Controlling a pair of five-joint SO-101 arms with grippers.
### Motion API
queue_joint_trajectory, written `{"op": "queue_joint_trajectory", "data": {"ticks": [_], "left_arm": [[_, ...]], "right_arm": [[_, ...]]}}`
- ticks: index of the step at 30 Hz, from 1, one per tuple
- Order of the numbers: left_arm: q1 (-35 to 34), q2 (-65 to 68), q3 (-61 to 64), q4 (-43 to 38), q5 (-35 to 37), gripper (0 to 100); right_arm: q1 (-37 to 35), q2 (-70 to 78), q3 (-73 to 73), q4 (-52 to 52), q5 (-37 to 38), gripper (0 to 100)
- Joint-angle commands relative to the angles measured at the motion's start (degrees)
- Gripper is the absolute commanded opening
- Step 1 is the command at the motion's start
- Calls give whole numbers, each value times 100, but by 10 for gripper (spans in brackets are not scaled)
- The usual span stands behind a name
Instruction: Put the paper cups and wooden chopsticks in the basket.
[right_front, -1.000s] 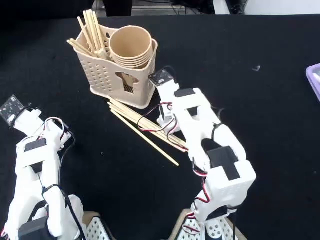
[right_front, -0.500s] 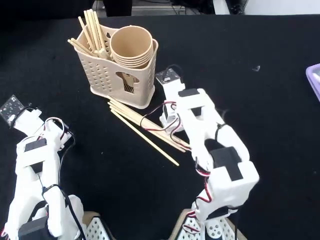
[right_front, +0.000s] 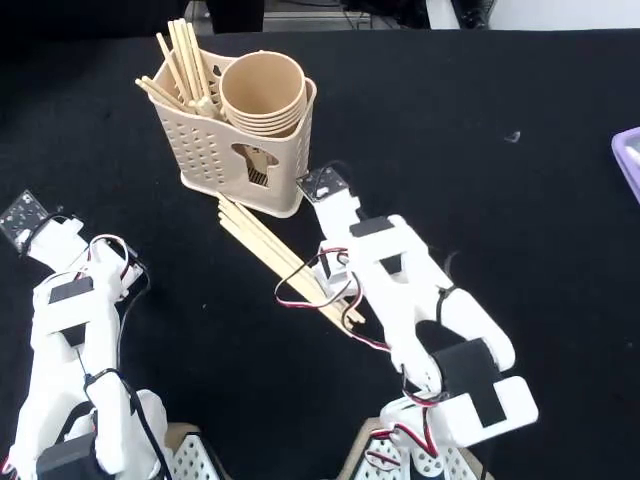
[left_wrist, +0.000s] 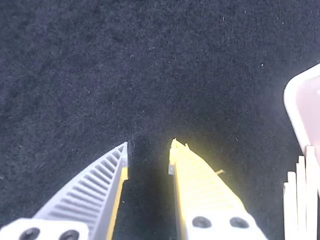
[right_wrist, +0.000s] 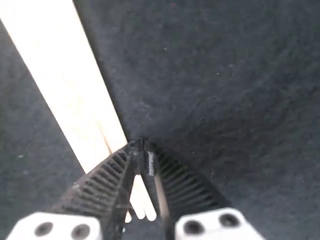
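Observation:
A cream perforated basket (right_front: 222, 160) stands at the back left and holds a stack of paper cups (right_front: 262, 92) and several upright wooden chopsticks (right_front: 180, 62). A bundle of loose chopsticks (right_front: 262, 245) lies on the black cloth, running diagonally from the basket's foot to under my right arm (right_front: 385, 265). In the right wrist view my right gripper (right_wrist: 145, 147) is shut low over the cloth, its tips meeting right beside the chopsticks (right_wrist: 65, 75), whose ends lie under one finger. My left gripper (left_wrist: 148, 145) is open over bare cloth, nothing between its fingers.
A purple container's edge (right_front: 630, 160) shows at the far right. My left arm (right_front: 70, 300) stands at the front left, away from the basket. A pale rounded edge (left_wrist: 300, 110) and chopstick ends (left_wrist: 300, 200) show in the left wrist view.
My right arm has pulled back toward the front. The one chopstick that lay splayed apart now lies together with the bundle. The left arm has not moved.

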Motion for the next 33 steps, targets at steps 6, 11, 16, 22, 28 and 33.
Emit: {"op": "queue_joint_trajectory", "data": {"ticks": [6, 11, 16, 22, 28, 33], "left_arm": [[31, -97, -338, -53, 9, 145], [31, -97, -338, -53, 9, 145], [31, -97, -338, -53, 9, 145], [31, -97, -338, -35, 9, 145], [312, -141, -620, 545, -703, 146], [690, -105, -1270, 1503, -862, 191]], "right_arm": [[-1055, -295, 514, -53, 1327, 11], [-1477, -295, 602, -53, 1495, 11], [-1512, -734, 787, -70, 1495, 11], [-1468, -2615, 1833, -510, 1442, 11], [-571, -4769, 2510, -589, 870, 15], [255, -6079, 2826, -519, 422, 16]]}}
